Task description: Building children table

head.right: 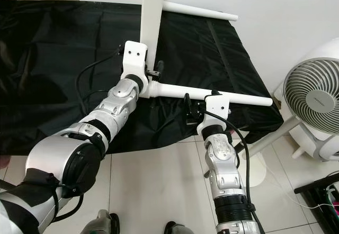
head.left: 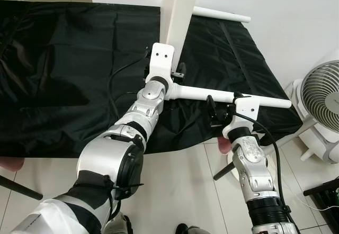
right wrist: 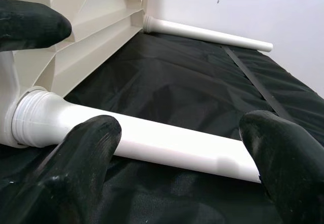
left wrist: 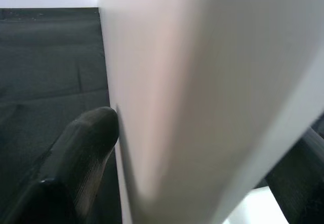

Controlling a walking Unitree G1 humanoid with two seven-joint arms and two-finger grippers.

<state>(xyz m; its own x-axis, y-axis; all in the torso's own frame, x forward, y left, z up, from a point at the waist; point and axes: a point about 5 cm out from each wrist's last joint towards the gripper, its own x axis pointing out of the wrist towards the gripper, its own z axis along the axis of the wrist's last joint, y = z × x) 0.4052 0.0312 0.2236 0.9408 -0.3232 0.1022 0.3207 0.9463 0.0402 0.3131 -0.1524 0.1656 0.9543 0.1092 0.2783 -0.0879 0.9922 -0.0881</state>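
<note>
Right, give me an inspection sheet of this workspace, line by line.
Surface: black cloth spread over a low platform, creased.
Job's things: white tabletop standing on edge; near leg seated in its corner socket, lying out across the cloth; far leg likewise at the back.
Clutter: nothing seen on the cloth.
Grippers: left gripper clamped on the tabletop's edge; right gripper open in front of the near leg, not touching.
Cables: black cable looping by the left wrist; another along the right forearm.
Surroundings: white fan on the robot's right, tiled floor, white wall.
</note>
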